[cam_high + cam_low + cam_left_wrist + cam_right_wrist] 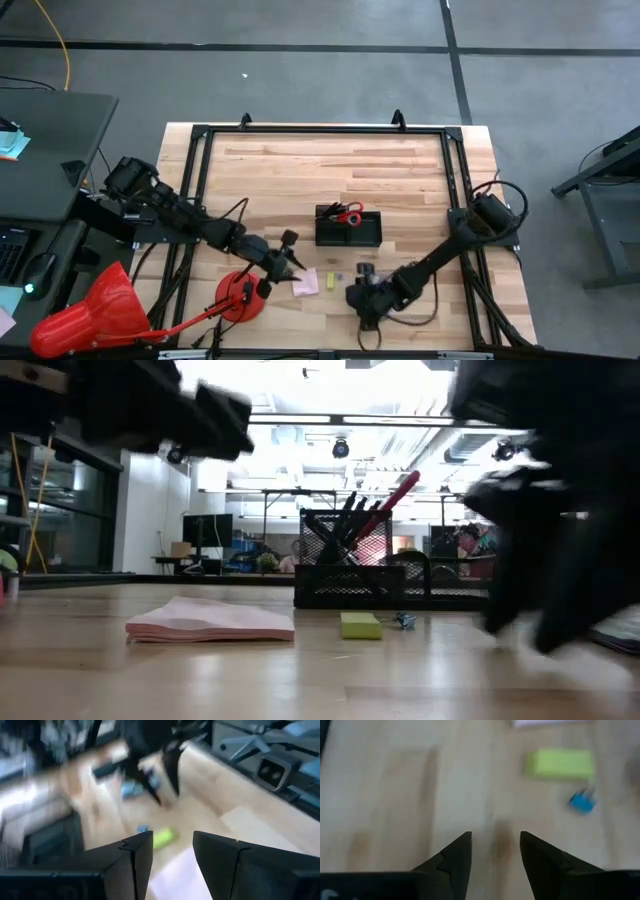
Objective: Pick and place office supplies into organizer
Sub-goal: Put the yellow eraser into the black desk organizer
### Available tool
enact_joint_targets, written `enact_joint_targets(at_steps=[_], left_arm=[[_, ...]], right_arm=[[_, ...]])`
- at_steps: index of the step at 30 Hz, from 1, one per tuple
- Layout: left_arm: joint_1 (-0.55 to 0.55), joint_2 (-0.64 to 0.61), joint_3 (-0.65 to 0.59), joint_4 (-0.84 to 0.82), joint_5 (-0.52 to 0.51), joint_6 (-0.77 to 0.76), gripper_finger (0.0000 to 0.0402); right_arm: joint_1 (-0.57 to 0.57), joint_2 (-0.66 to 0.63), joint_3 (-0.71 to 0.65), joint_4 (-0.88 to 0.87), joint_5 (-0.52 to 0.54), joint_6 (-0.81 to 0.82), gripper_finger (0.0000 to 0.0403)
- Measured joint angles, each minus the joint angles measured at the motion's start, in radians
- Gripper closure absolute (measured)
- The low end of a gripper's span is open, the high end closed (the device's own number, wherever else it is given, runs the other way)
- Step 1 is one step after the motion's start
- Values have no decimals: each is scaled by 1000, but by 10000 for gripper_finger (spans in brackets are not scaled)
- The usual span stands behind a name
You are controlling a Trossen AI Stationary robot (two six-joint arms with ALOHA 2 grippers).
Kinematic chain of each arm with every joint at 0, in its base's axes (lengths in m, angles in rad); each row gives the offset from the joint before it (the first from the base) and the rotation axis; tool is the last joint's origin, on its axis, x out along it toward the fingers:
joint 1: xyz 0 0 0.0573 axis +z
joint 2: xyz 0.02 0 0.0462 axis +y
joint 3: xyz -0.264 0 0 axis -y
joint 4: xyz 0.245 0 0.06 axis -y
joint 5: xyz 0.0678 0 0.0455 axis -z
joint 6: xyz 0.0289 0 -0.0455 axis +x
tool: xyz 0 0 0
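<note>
the red-handled scissors [348, 212] and dark pens [352, 510] already stand in the black organizer [349, 232] at mid-table, while the pink sticky pad [306, 282], a small yellow piece [333, 283] and a tiny blue clip [583, 802] lie loose on the wood in front of it. the left gripper [292, 262] hangs well above the pad, the right gripper [362, 297] low beside the yellow piece; both have jaws parted by a narrow gap and hold nothing.

no readable text, labels, brand marks, numbers or signs in any view, pink sticky pad [212, 622] blank on its visible face, yellow piece [361, 625] unmarked
</note>
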Motion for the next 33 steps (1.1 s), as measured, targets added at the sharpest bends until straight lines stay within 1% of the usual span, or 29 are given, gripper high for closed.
enact_joint_targets(at_steps=[2, 3, 5, 8, 9, 11, 13, 17, 23, 25, 28, 29, 30, 31, 33], left_arm=[[-13, 6, 12, 14, -8, 53, 269], [-20, 6, 24, -4, -31, 66, 269], [-23, 7, 66, -73, -56, 93, 269], [-23, 8, 139, -216, -49, 84, 269], [-23, 15, 169, -260, -59, 89, 269], [-23, 23, 218, -342, -109, 100, 269], [-23, 26, 260, -429, -110, 121, 269], [-9, 74, 335, -629, -97, 258, 280], [-10, 213, 437, -680, -105, 377, 309], [-10, 237, 486, -743, -124, 395, 314], [-10, 293, 563, -833, -152, 471, 318], [-10, 307, 580, -878, -162, 473, 318], [-10, 328, 607, -877, -162, 449, 318], [-10, 341, 634, -853, -147, 409, 317], [-10, 334, 658, -896, -90, 299, 317]], right_arm=[[31, 0, 0, -28, 19, 62, 245], [46, 0, 0, -29, 20, 86, 245], [76, 0, 0, -21, 26, 134, 245], [122, -1, 0, 20, 69, 166, 247], [138, -3, 0, 27, 88, 168, 247], [161, -6, 0, 31, 161, 144, 247], [173, -14, 0, 32, 228, 119, 247], [178, -28, 0, 34, 318, 123, 247], [199, -27, -1, 98, 399, 115, 247], [205, -27, -1, 111, 407, 100, 247], [219, -27, -1, 128, 422, 93, 247], [223, -27, -1, 138, 440, 93, 247], [230, -27, -1, 150, 461, 95, 247], [234, -27, -1, 165, 467, 79, 247], [231, -26, -1, 194, 448, 25, 247]])
